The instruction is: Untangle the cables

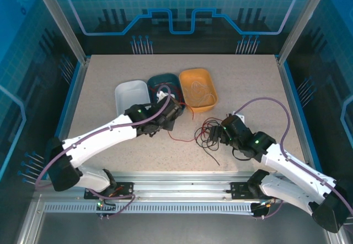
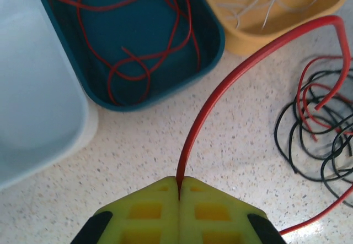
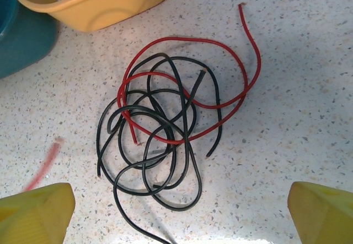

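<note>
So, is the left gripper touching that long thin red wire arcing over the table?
Touching. The left wrist view shows the left gripper shut on the long thin red wire, which rises straight out of the seam between its yellow pads.

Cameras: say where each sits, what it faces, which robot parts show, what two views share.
Top external: overhead from behind, facing the table; left arm and right arm show.
Left wrist: on the left arm, facing the teal tray; left fingers shut on a red cable.
Right wrist: on the right arm, facing the tangle; right fingers open.
Shared by both wrists: tangle, yellow tray.
</note>
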`<state>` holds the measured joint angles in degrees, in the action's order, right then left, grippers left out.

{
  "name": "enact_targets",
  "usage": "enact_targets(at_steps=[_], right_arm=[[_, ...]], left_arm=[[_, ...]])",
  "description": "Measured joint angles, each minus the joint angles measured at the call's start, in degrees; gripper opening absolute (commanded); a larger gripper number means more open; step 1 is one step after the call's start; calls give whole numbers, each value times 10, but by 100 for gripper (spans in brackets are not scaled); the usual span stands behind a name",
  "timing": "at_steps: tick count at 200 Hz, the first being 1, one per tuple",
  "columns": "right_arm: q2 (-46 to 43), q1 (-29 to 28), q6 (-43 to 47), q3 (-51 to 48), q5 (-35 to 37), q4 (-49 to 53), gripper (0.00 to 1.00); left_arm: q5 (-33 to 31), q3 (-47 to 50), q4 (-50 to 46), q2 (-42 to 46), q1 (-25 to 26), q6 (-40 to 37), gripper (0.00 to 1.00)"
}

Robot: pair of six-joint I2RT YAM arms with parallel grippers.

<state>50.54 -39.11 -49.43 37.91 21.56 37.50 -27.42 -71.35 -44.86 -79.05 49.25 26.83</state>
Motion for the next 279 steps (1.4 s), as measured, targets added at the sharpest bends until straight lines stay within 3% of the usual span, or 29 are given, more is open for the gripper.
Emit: enact_targets(at_steps=[52, 119, 204, 279], right_arm=[[-3, 6, -1, 22, 15, 15, 100], [8, 7, -7, 42, 20, 26, 100], [57, 7, -11, 70, 17, 24, 100], [63, 7, -16, 84, 13, 29, 100]], left_arm=[[-1, -5, 96, 47, -76, -104, 0], [-2, -8, 239, 29, -211, -226, 0], [54, -51, 240, -106, -262, -366, 0], [73, -73, 242, -190, -271, -449, 0]])
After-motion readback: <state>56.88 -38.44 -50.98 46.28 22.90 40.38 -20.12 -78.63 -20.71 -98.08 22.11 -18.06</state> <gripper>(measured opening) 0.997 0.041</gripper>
